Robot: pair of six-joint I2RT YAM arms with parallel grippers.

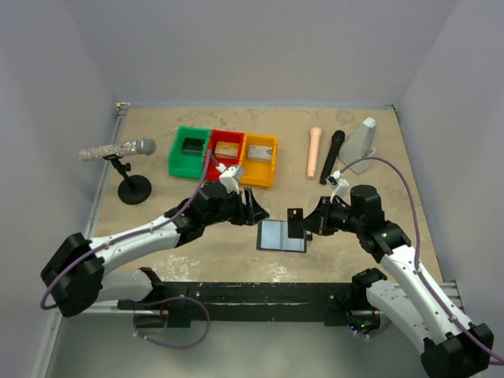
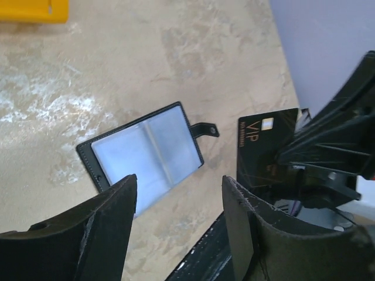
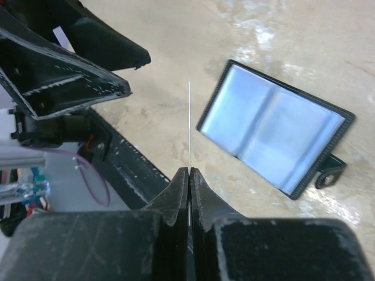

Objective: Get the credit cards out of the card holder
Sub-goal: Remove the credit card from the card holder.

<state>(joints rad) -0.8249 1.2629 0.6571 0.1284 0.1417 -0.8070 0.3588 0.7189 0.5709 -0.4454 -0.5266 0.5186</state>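
The card holder lies open and flat on the table, pale grey-blue faces up, its side tab to the right; it also shows in the right wrist view. My right gripper is shut on a dark credit card marked VIP, held upright over the holder's right half; in the right wrist view the card shows edge-on. My left gripper is open and empty, just left of and above the holder. A silvery card lies in the yellow bin and a tan card in the red bin.
The joined green, red and yellow bins stand at the back. A microphone on a stand is at the left. A peach tube, a black marker and a grey wedge lie at the back right.
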